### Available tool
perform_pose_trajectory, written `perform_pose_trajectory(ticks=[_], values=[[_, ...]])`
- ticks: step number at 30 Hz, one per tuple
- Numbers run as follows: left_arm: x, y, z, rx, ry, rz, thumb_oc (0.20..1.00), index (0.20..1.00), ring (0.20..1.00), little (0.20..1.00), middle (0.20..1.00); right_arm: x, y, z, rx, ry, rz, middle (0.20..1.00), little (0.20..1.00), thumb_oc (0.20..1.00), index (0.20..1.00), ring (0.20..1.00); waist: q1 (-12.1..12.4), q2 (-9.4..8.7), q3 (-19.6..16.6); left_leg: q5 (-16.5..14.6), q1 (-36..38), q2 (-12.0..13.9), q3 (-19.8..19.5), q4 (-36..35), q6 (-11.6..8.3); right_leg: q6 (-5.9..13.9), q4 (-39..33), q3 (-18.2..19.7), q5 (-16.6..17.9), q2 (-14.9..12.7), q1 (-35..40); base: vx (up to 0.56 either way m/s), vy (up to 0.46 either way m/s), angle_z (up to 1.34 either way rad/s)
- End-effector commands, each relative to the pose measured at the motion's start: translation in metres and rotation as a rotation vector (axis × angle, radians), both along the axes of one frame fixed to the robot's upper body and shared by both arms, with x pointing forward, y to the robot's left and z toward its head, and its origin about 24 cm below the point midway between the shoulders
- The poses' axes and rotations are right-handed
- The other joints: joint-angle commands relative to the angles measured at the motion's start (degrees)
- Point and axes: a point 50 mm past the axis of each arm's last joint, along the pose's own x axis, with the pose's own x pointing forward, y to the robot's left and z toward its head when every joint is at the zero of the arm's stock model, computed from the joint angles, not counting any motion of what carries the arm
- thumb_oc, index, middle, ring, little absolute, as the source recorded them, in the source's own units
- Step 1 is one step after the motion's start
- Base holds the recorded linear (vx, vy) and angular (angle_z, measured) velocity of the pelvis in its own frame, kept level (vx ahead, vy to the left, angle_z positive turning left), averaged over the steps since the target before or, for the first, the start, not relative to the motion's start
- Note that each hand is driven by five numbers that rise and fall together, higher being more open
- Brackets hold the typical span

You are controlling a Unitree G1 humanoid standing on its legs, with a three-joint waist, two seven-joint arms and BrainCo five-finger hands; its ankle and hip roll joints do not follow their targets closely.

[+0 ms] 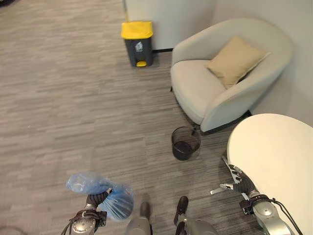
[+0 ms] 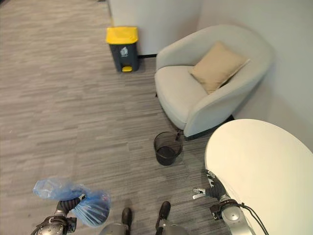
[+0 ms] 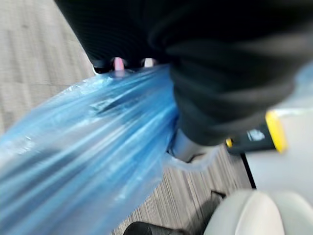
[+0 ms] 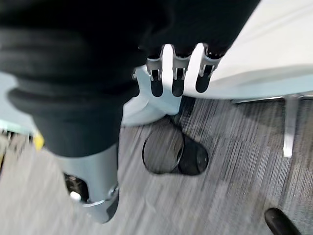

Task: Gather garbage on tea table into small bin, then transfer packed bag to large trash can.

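Left eye view: left hand [image 1: 93,200] clutches one blue bag [image 1: 105,193]; right hand [image 1: 235,177] slack (holds nothing); two bins.

Bag [image 1: 111,200]: thin translucent blue plastic film, crinkled and glossy, gathered in the left hand [image 1: 93,201].
Small bin [image 1: 185,143]: dark see-through mesh, matt.
Large trash can [image 1: 138,43]: smooth hard plastic, grey body, yellow lid, slight sheen.
Tea table [image 1: 279,161]: smooth cream top, satin finish.
Armchair [image 1: 215,93]: pale woven cloth upholstery, matt.
Cushion [image 1: 235,60]: tan cloth, soft and matt.
Floor [image 1: 73,107]: grey short-pile carpet, streaked, rough and matt.
Right hand [image 4: 178,73]: silver metallic fingers, dark tips; ribbed black matt cover.
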Motion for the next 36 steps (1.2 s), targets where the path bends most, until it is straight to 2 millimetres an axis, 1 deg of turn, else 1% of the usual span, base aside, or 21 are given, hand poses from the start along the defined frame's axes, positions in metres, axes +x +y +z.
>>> perform_pose_trajectory(ticks=[1, 4, 5, 7, 8, 9, 12, 13, 14, 15, 20, 23, 25, 27, 29, 30, 31, 32, 33, 35, 36], values=[[0.006, 0.018, 0.017, 0.052, -0.078, 0.016, 0.2, 0.2, 0.2, 0.2, 0.2, 0.014, 0.003, 0.011, 0.007, -0.09, -0.001, 1.0, 1.0, 1.0, 1.0, 1.0, -0.62, -0.48, -3.71, -6.54, 0.31, -0.51, 3.87, 5.7, -1.4, 6.82, 3.29, 3.04, -10.89, -3.36, 6.3, 0.2, 0.055, 0.93], [0.009, 0.018, 0.016, 0.063, -0.07, -0.001, 0.2, 0.2, 0.2, 0.2, 0.2, 0.016, 0.009, 0.008, 0.009, -0.077, 0.013, 1.0, 1.0, 1.0, 1.0, 1.0, -0.67, -1.23, -3.9, -6.76, 0.19, -0.54, 4.22, 5.53, -0.82, 7.17, 4.38, 1.98, -11.3, -3.99, 6.92, 0.09, 0.09, 0.14], [0.011, 0.019, 0.019, 0.083, -0.075, -0.009, 0.2, 0.2, 0.2, 0.2, 0.2, 0.021, 0.016, 0.01, 0.018, -0.093, 0.033, 1.0, 1.0, 1.0, 1.0, 1.0, -0.38, -1.5, -3.71, -7.35, 0.4, -1.31, 3.78, 4.99, 0.01, 7.59, 5.72, 2.16, -11.73, -4.71, 6.85, 0.08, 0.128, 0.18], [0.011, 0.021, 0.02, 0.09, -0.076, -0.008, 0.2, 0.2, 0.2, 0.2, 0.2, 0.022, 0.02, 0.01, 0.021, -0.093, 0.043, 1.0, 1.0, 1.0, 1.0, 1.0, -0.23, -1.6, -3.63, -7.6, 0.66, -1.74, 3.59, 4.6, 0.5, 7.75, 7.03, 2.52, -11.94, -5.28, 6.38, 0.08, 0.184, 0.13], [0.014, 0.023, 0.024, 0.105, -0.092, -0.006, 0.2, 0.2, 0.2, 0.2, 0.2, 0.027, 0.027, 0.01, 0.029, -0.1, 0.061, 1.0, 1.0, 1.0, 1.0, 1.0, 0.27, -1.44, -3.11, -8.24, 0.93, -2.67, 3.45, 4.28, 1.42, 8.36, 10.54, 2.95, -12.07, -6.69, 4.87, 0.06, 0.195, 0.04], [0.014, 0.024, 0.024, 0.106, -0.093, -0.005, 0.2, 0.2, 0.2, 0.2, 0.2, 0.027, 0.027, 0.01, 0.03, -0.101, 0.062, 1.0, 1.0, 1.0, 1.0, 1.0, 0.34, -1.54, -3.12, -8.27, 0.92, -2.77, 3.57, 4.25, 1.52, 8.45, 10.92, 3.1, -12.25, -6.87, 4.62, 0.07, 0.205, -0.01], [0.017, 0.028, 0.03, 0.132, -0.113, -0.007, 0.2, 0.2, 0.2, 0.2, 0.2, 0.034, 0.036, 0.013, 0.045, -0.122, 0.081, 1.0, 1.0, 1.0, 1.0, 1.0, 0.67, -1.33, -1.96, -9.19, 2.13, -3.99, 2.9, 3.58, 3.04, 9.17, 18.53, 5.31, -12.39, -9.08, 1.65, 0.06, 0.167, -0.1], [0.022, 0.029, 0.036, 0.145, -0.133, -0.016, 0.2, 0.2, 0.2, 0.2, 0.2, 0.036, 0.041, 0.014, 0.059, -0.131, 0.083, 1.0, 1.0, 1.0, 1.0, 1.0, 0.44, -1.21, -1.06, -8.07, 2.01, -4.67, 2.35, 3.11, 4.06, 8.68, 23.64, 7.68, -11.19, -8.65, -2.16, 0.02, 0.134, -0.02], [0.022, 0.029, 0.036, 0.145, -0.133, -0.016, 0.2, 0.2, 0.2, 0.2, 0.2, 0.036, 0.041, 0.014, 0.059, -0.131, 0.083, 1.0, 1.0, 1.0, 1.0, 1.0, 0.45, -1.22, -1.09, -8.07, 1.99, -4.68, 2.37, 3.11, 4.06, 8.68, 23.67, 7.71, -11.2, -8.66, -2.22, 0.07, 0.124, 0.08], [0.026, 0.026, 0.038, 0.147, -0.147, -0.027, 0.2, 0.2, 0.2, 0.2, 0.2, 0.036, 0.042, 0.016, 0.063, -0.139, 0.087, 1.0, 1.0, 1.0, 1.0, 1.0, -0.26, -1.08, -0.43, -8.49, 3.08, -5.52, 0.88, 2.7, 4.32, 8.22, 24.89, 11.39, -11.68, -6.01, -4.85, 0.09, 0.049, 0.16], [0.031, 0.021, 0.038, 0.137, -0.155, -0.047, 0.2, 0.2, 0.2, 0.2, 0.2, 0.038, 0.038, 0.019, 0.065, -0.15, 0.073, 1.0, 1.0, 1.0, 1.0, 1.0, -1.2, -0.83, 0.57, -10.29, 4.87, -6.65, -1.67, 2.44, 4.85, 7.77, 21.79, 13.82, -10.32, -3.9, -9.2, 0.16, 0.021, 0.28], [0.032, 0.018, 0.036, 0.13, -0.148, -0.049, 0.2, 0.2, 0.2, 0.2, 0.2, 0.037, 0.036, 0.017, 0.091, -0.146, 0.051, 1.0, 1.0, 1.0, 1.0, 1.0, -2.58, -0.95, 0.9, -12.34, 7.44, -8.26, -4.86, 2.52, 4.49, 8.56, 18.41, 15.06, -6.88, -2.9, -14.16, 0.34, -0.06, 0.35], [0.03, 0.015, 0.033, 0.122, -0.138, -0.057, 0.2, 0.2, 0.2, 0.2, 0.2, 0.033, 0.034, 0.015, 0.102, -0.139, 0.035, 1.0, 1.0, 1.0, 1.0, 1.0, -3.1, -1.07, 0.22, -14.24, 8.84, -8.57, -6.48, 3.3, 3.97, 8.27, 17.94, 14.33, -7.43, -2.81, -13.1, 0.43, -0.148, 0.78], [0.027, 0.014, 0.032, 0.115, -0.13, -0.063, 0.2, 0.2, 0.2, 0.2, 0.2, 0.029, 0.032, 0.013, 0.1, -0.128, 0.026, 1.0, 1.0, 1.0, 1.0, 1.0, -3.61, -1.11, -0.97, -14.53, 10.01, -8.02, -6.75, 3.05, 2.83, 7.6, 17.4, 13.82, -7.72, -2.69, -11.98, 0.33, -0.153, 0.74], [0.025, 0.015, 0.031, 0.115, -0.122, -0.066, 0.2, 0.2, 0.2, 0.2, 0.2, 0.025, 0.028, 0.011, 0.101, -0.124, 0.007, 1.0, 1.0, 1.0, 1.0, 1.0, -4.5, -1.07, -2.04, -14.83, 10.67, -6.11, -6.54, 3.5, 0.73, 7.37, 16.31, 12.5, -8.48, -2.57, -10.41, 0.32, -0.217, 0.62], [0.024, 0.015, 0.031, 0.113, -0.116, -0.066, 0.2, 0.2, 0.2, 0.2, 0.2, 0.021, 0.026, 0.009, 0.101, -0.114, -0.002, 1.0, 1.0, 1.0, 1.0, 1.0, -4.89, -1.12, -2.47, -14.61, 10.86, -4.96, -6.25, 4.35, -0.16, 6.96, 15.83, 11.96, -9.0, -2.16, -9.43, 0.38, -0.277, 0.51], [0.023, 0.014, 0.029, 0.103, -0.112, -0.061, 0.2, 0.2, 0.2, 0.2, 0.2, 0.02, 0.023, 0.009, 0.107, -0.116, -0.016, 1.0, 1.0, 1.0, 1.0, 1.0, -5.28, -1.16, -2.56, -13.01, 10.05, -2.97, -5.55, 9.56, -1.32, 6.05, 14.71, 11.52, -9.95, -0.58, -6.81, 0.36, -0.264, 0.49], [0.023, 0.013, 0.029, 0.097, -0.116, -0.062, 0.2, 0.2, 0.2, 0.2, 0.2, 0.02, 0.021, 0.009, 0.107, -0.114, -0.023, 1.0, 1.0, 1.0, 1.0, 1.0, -5.37, -1.27, -2.52, -11.95, 9.3, -2.28, -5.19, 12.16, -1.59, 5.54, 13.71, 11.44, -10.3, 0.06, -5.55, 0.36, -0.262, 0.26], [0.025, 0.013, 0.03, 0.092, -0.123, -0.051, 0.2, 0.2, 0.2, 0.2, 0.2, 0.02, 0.019, 0.009, 0.117, -0.116, -0.039, 1.0, 1.0, 1.0, 1.0, 1.0, -5.35, -1.88, -2.54, -8.49, 6.65, -1.5, -4.95, 15.62, -1.79, 4.79, 11.95, 11.76, -10.93, 0.69, -3.66, 0.22, -0.153, 0.0], [0.026, 0.013, 0.03, 0.086, -0.128, -0.046, 0.2, 0.2, 0.2, 0.2, 0.2, 0.02, 0.019, 0.009, 0.117, -0.117, -0.042, 1.0, 1.0, 1.0, 1.0, 1.0, -5.08, -2.12, -2.22, -8.52, 4.55, -1.61, -5.22, 16.69, -1.28, 4.55, 11.47, 12.25, -11.27, 0.84, -2.9, 0.15, -0.07, -0.43], [0.026, 0.012, 0.029, 0.086, -0.125, -0.05, 0.2, 0.2, 0.2, 0.2, 0.2, 0.022, 0.019, 0.009, 0.119, -0.118, -0.042, 1.0, 1.0, 1.0, 1.0, 1.0, -4.56, -2.74, -1.98, -10.35, 1.29, -2.12, -5.54, 15.75, -0.53, 4.67, 10.96, 12.88, -12.01, 0.67, -1.6, 0.22, 0.002, -0.37]])
